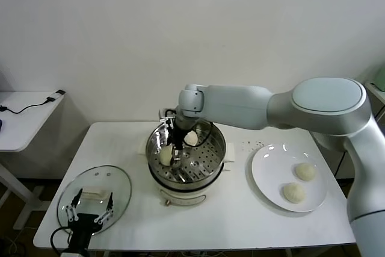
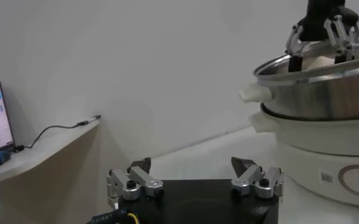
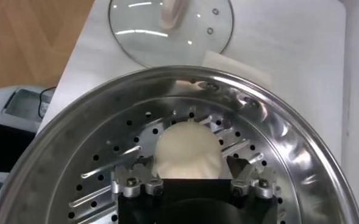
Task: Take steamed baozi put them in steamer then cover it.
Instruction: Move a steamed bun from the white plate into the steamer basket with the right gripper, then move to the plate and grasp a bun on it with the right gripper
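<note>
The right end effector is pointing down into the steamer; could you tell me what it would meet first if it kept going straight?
Most likely the baozi lying between the open fingers of the right end effector, with the steamer tray beneath it.

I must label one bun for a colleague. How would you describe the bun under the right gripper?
Find the round shiny steel steamer mid-table. On its perforated tray lie two cream-white buns; take the bun on the glass-lid side, between the open right gripper's fingers.
</note>
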Robot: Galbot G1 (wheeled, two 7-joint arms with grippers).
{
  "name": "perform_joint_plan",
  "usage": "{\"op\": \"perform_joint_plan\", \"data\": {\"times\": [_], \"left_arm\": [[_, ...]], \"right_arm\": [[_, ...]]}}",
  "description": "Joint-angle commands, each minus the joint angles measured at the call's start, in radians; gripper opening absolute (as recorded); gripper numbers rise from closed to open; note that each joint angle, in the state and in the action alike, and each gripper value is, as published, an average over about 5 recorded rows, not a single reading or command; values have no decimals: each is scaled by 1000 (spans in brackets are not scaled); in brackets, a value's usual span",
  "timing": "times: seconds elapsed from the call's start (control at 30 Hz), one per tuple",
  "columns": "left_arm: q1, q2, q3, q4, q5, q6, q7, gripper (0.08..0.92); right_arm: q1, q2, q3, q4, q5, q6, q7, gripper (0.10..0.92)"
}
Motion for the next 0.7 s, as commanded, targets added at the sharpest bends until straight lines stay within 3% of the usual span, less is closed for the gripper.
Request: {"op": "perform_joint_plan", "data": {"times": [0.03, 0.4, 0.7], "left_arm": [[-1, 0, 1, -3, 1, 2, 0, 823], [-4, 1, 7, -7, 4, 5, 0, 823], [-26, -5, 13, -7, 21, 14, 0, 823]], "right_arm": [[62, -45, -4, 28, -10, 9, -58, 821], [294, -391, -61, 191, -52, 88, -155, 823], [289, -734, -85, 371, -307, 110, -175, 823]]}}
